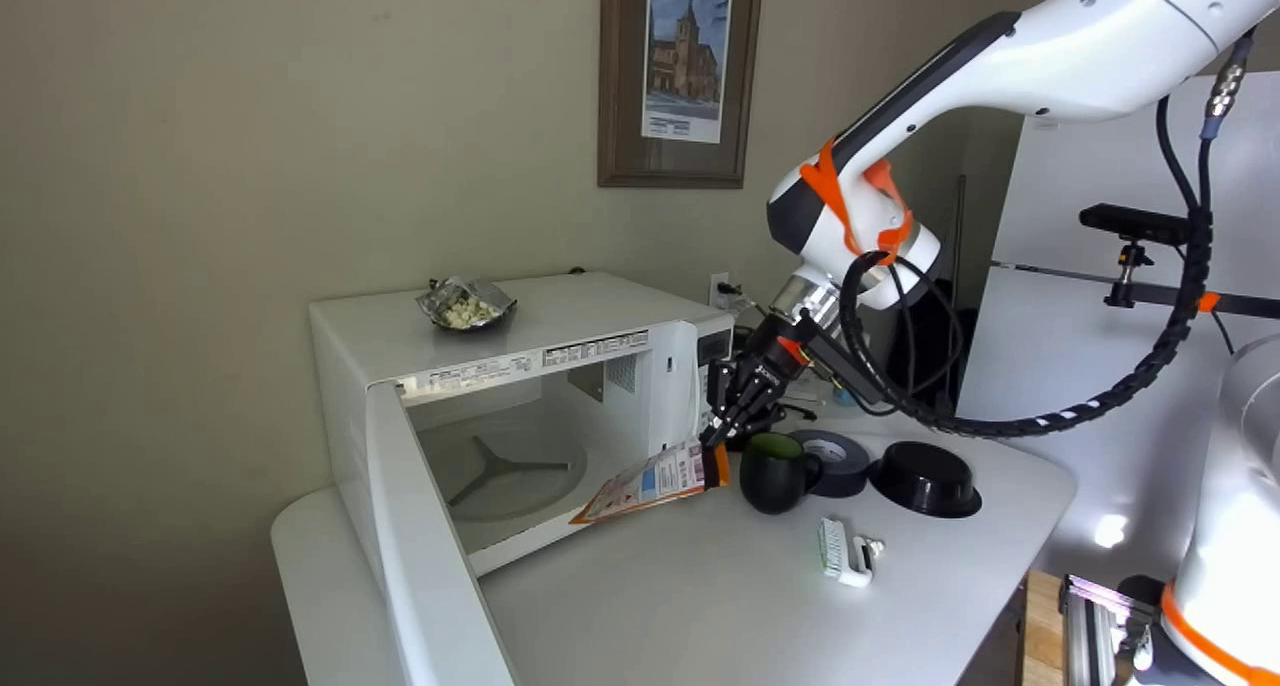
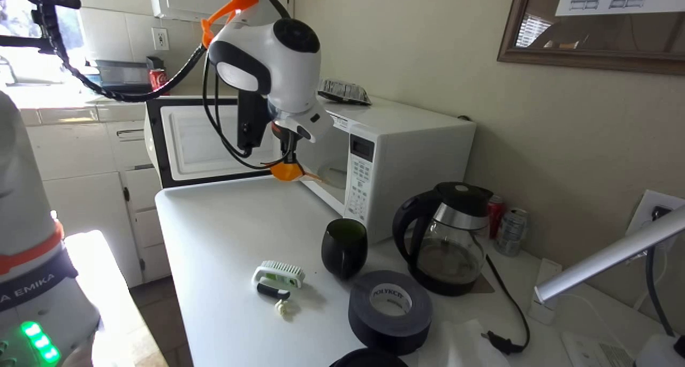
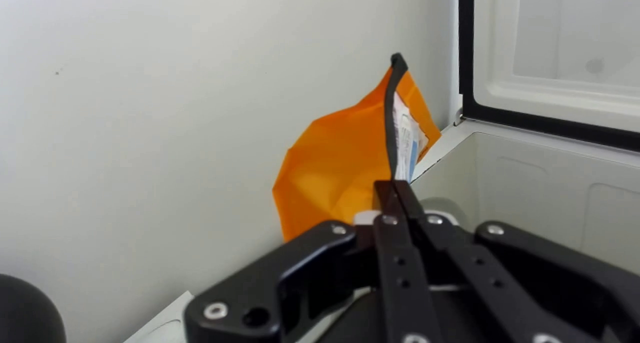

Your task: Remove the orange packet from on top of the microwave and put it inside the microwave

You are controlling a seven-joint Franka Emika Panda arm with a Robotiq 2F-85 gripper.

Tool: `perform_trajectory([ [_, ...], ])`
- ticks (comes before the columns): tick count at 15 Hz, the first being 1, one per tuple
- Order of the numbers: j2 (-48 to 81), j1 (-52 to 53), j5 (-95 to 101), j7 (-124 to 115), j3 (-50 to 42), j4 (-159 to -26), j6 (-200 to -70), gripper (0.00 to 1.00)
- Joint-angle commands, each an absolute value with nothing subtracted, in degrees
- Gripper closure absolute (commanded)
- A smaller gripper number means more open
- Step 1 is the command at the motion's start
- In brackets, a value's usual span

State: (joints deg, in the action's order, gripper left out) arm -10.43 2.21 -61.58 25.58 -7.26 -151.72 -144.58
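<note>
The orange packet (image 1: 655, 481) hangs from my gripper (image 1: 712, 436) at the front of the microwave (image 1: 560, 301). Its orange face shows in an exterior view (image 2: 286, 171) and in the wrist view (image 3: 320, 168). My gripper (image 3: 395, 183) is shut on the packet's dark-edged end. The packet's free end slants down toward the lower front lip of the opening; I cannot tell whether its tip is past the lip. The microwave door (image 1: 430, 566) stands wide open, and the turntable support shows inside. The microwave's control panel (image 2: 359, 182) is beside the opening.
A foil dish with pale bits (image 1: 470, 311) sits on top of the microwave. A dark mug (image 1: 773, 474), a tape roll (image 2: 390, 311), a black bowl (image 1: 925, 476), a brush (image 2: 278, 276) and a glass kettle (image 2: 449, 254) stand on the table near the microwave's right side and front.
</note>
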Motion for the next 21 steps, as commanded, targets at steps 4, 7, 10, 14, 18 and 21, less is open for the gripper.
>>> perform_trajectory([
  [4,-6.8,8.6,-89.5,53.2,-4.0,-152.1,-154.9,0.99],
  [7,-5.5,9.2,-101.5,65.2,-3.4,-150.3,-154.1,0.99],
  [10,-3.2,9.1,-108.5,72.3,-3.2,-148.4,-152.4,0.99],
  [14,-0.3,8.7,-112.7,77.0,-3.6,-145.9,-150.5,0.99],
  [18,1.1,8.7,-114.1,79.6,-3.6,-143.4,-148.7,0.99],
  [21,3.0,8.6,-115.3,80.8,-3.8,-140.7,-148.6,0.99],
])
